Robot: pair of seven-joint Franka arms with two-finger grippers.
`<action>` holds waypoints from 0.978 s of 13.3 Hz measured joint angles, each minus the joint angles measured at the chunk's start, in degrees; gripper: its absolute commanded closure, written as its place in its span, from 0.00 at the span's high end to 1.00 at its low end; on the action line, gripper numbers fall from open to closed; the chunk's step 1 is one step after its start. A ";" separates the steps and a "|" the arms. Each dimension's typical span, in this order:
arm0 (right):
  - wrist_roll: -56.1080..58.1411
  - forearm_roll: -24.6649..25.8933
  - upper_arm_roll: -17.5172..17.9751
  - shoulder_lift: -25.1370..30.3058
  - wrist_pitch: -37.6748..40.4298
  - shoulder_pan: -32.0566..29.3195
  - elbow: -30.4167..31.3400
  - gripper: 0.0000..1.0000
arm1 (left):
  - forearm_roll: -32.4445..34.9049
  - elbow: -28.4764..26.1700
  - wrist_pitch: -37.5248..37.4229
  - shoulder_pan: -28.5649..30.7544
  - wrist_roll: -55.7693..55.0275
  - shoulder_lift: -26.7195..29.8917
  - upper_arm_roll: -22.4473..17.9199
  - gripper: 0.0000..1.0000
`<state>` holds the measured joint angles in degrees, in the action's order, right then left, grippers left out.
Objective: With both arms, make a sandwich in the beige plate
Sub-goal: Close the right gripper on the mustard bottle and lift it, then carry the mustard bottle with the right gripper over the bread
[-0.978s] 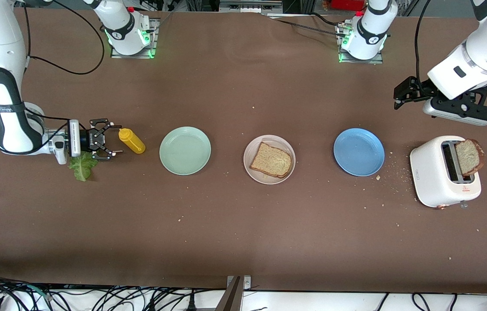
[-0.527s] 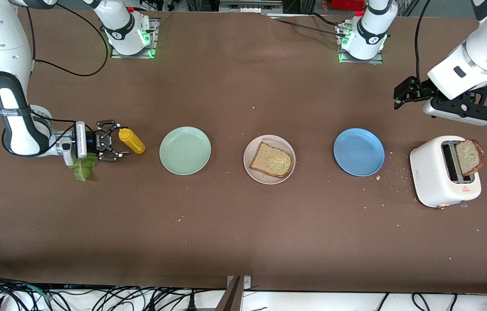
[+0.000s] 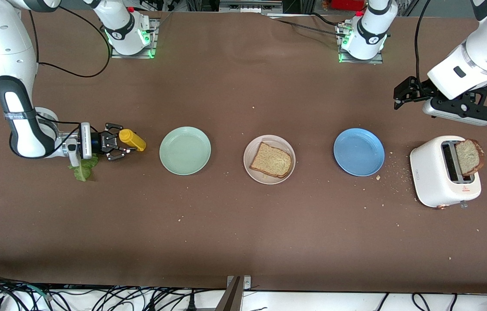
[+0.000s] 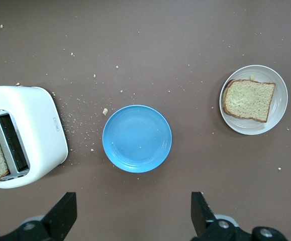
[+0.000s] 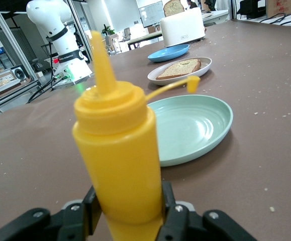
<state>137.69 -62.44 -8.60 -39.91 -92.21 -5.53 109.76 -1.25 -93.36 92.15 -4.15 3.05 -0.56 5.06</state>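
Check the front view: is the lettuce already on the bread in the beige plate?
No, the lettuce lies on the table under the right arm, and the bread is bare.

Brown table (image 3: 243,242), crumbs, lettuce leaf (image 3: 83,169), mint green plate (image 3: 185,150), beige plate (image 3: 252,170), blue plate (image 3: 358,152), white toaster (image 3: 435,172)

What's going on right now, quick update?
Right end effector closing on yellow squeeze bottle. Left end effector open, waiting over table. One brown bread slice on beige plate. Nothing blocking.

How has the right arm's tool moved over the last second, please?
Yes: the right tool has advanced toward the mint green plate, closing around the yellow bottle.
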 measured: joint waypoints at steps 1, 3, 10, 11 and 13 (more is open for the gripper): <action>-0.18 0.00 0.01 0.10 -0.05 0.09 -1.19 0.00 | 0.00 0.00 0.00 0.00 0.00 0.00 0.00 1.00; -3.63 0.26 0.01 0.71 -0.05 0.79 -5.12 0.00 | 0.00 0.00 0.00 0.00 0.00 -0.01 0.00 1.00; -29.79 9.43 0.09 5.70 -3.74 9.28 -20.17 0.00 | 0.00 0.00 0.00 0.00 0.00 -0.02 0.00 1.00; -33.78 11.53 0.10 5.90 -4.98 11.12 -22.51 0.00 | 0.00 0.00 0.00 0.00 0.00 -0.02 0.00 1.00; -41.71 15.38 0.12 6.03 -8.01 15.25 -25.87 0.00 | 0.00 0.00 0.00 0.00 0.00 -0.02 -0.01 1.00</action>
<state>95.99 -47.06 -8.49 -33.88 -100.22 9.72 83.89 -1.25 -93.36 92.15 -4.15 3.05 -0.57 5.06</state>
